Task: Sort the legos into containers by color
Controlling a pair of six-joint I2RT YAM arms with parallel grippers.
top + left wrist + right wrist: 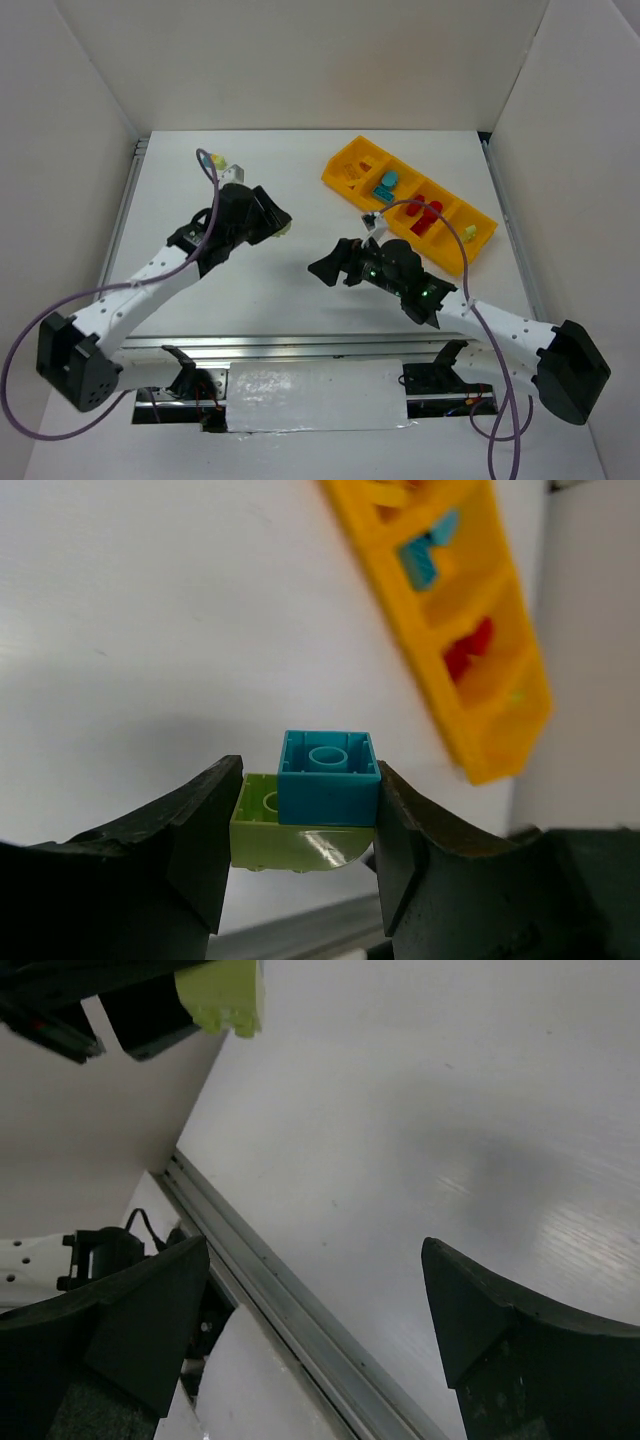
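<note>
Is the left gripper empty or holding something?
Holding. The left gripper is shut on a teal-and-green lego clump, pinched between both fingers in the wrist view.

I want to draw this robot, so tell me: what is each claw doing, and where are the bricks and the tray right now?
left claw: shut on the clump.
clump: teal brick stuck on a green one, pinched between the fingers.
right claw: open, holding nothing.
tray: flat on the table, with teal, red and pale green bricks in separate compartments.
loose bricks: lying on the table's far left, outside the tray.
</note>
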